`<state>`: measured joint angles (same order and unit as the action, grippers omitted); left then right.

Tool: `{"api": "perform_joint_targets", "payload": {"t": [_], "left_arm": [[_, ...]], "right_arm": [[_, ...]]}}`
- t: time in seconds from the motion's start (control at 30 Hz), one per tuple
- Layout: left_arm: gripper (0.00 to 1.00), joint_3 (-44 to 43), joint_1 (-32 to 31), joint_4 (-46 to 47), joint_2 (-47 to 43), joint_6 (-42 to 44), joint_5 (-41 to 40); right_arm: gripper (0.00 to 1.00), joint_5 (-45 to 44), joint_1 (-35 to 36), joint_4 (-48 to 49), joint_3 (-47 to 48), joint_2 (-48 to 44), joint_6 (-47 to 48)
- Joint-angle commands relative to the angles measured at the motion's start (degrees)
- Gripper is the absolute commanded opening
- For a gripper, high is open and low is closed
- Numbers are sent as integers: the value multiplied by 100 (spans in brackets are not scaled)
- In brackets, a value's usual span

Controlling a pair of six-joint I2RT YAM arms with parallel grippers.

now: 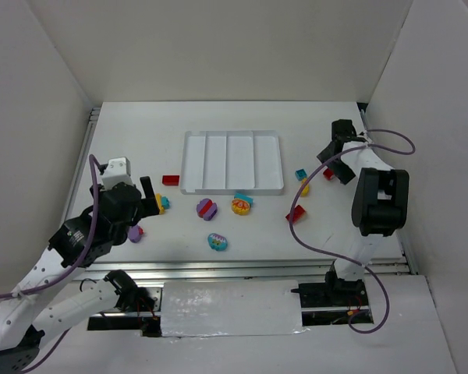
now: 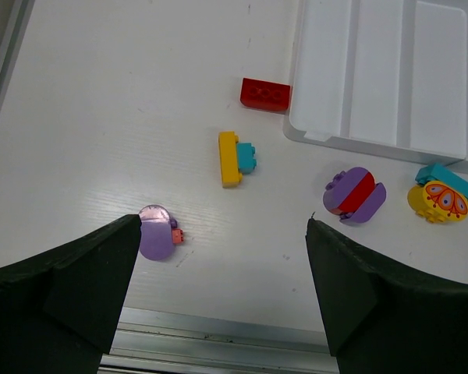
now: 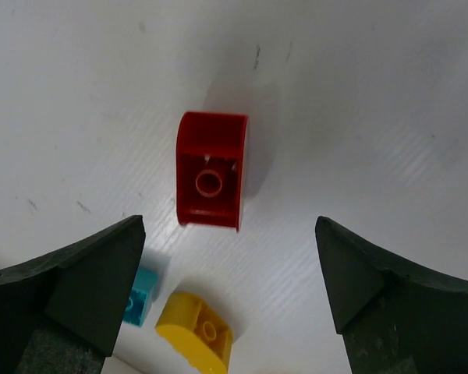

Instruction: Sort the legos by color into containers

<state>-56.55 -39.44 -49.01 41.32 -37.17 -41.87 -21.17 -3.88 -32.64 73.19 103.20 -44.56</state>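
The white four-compartment tray (image 1: pixel 232 161) lies at the table's middle; its compartments look empty. It also shows in the left wrist view (image 2: pixel 374 70). My left gripper (image 1: pixel 148 204) is open and empty above a yellow-and-teal brick (image 2: pixel 234 157), a purple round piece (image 2: pixel 156 232) and a red brick (image 2: pixel 264 94). A purple-red round piece (image 2: pixel 356 195) and a yellow-orange round piece (image 2: pixel 441 199) lie near the tray's front. My right gripper (image 1: pixel 333 161) is open and empty just above a red brick (image 3: pixel 210 171), with a yellow brick (image 3: pixel 196 329) and a teal brick (image 3: pixel 139 298) beside it.
A teal multicoloured round piece (image 1: pixel 217 241) and another red brick (image 1: pixel 296 214) lie near the front. A metal rail (image 1: pixel 242 267) runs along the table's near edge. White walls close in the left, back and right sides. A purple cable (image 1: pixel 316 241) loops over the right side.
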Motion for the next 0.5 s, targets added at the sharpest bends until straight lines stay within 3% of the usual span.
{"api": "perform_joint_targets", "payload": {"t": [0.0, 0.13, 0.2, 0.33, 0.37, 0.47], "left_arm": [[99, 48, 33, 278, 43, 192, 126], [99, 39, 33, 278, 60, 201, 135], [99, 48, 33, 278, 69, 210, 152], [100, 48, 33, 287, 60, 228, 170], [99, 48, 33, 287, 60, 219, 161], [100, 57, 33, 313, 43, 236, 179]], "right_arm": [[97, 192, -113, 111, 476, 411, 237], [93, 332, -271, 82, 811, 763, 333], [85, 455, -332, 74, 933, 851, 395], [48, 833, -412, -233, 1329, 1307, 526], [3, 860, -403, -251, 1347, 1308, 544], [0, 764, -150, -32, 988, 879, 571]]}}
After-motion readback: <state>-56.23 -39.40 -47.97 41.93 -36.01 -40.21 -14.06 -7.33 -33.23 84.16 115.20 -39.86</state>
